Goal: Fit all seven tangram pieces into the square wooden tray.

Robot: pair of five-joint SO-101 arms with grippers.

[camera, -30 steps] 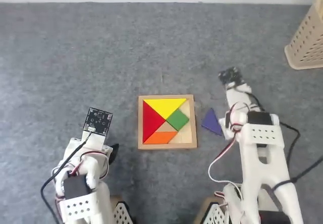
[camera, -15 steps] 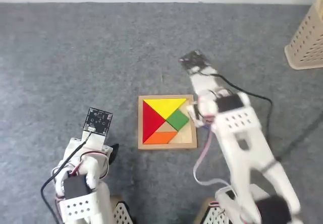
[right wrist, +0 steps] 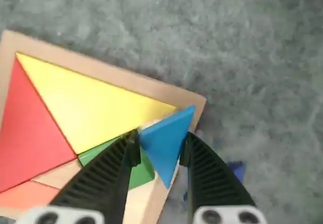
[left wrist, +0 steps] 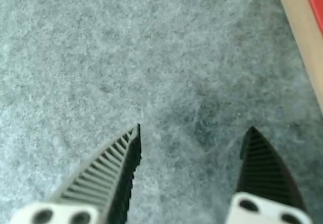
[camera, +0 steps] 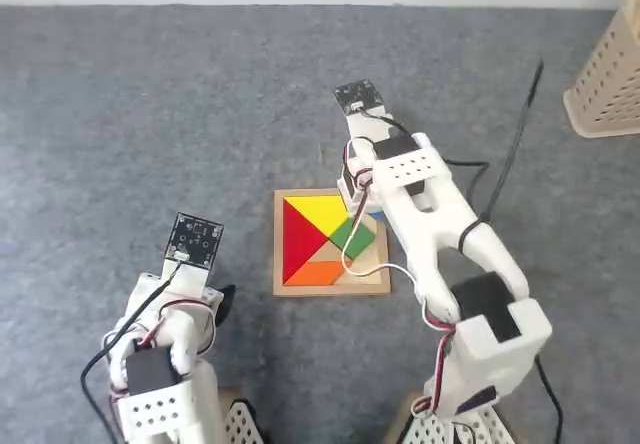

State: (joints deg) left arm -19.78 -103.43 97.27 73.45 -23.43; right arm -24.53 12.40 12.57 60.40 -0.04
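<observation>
The square wooden tray [camera: 380, 282] lies mid-table, holding a yellow triangle [camera: 325, 211], a red triangle [camera: 298, 242], a green square [camera: 352, 237] and an orange piece [camera: 317, 273]. My right gripper [right wrist: 160, 139] is shut on a blue triangle [right wrist: 166, 133], held over the tray's corner [right wrist: 194, 103] beside the yellow triangle [right wrist: 91, 108] and the green square [right wrist: 139, 171]. A small dark blue shape [right wrist: 235, 169] shows on the carpet just outside the tray. My left gripper [left wrist: 192, 138] is open over bare carpet, with the tray's edge [left wrist: 298, 27] off to one side.
A pale slatted basket [camera: 610, 74] stands at the far right edge. Grey carpet [camera: 180, 114] covers the whole table. The right arm [camera: 410, 179] stretches across the tray's right side and hides the carpet there. The left arm [camera: 170, 334] sits at the near left.
The right arm has swung left, from beside a purple triangle on the carpet to over the tray's far right corner. That spot is now behind the arm. The left arm has not moved.
</observation>
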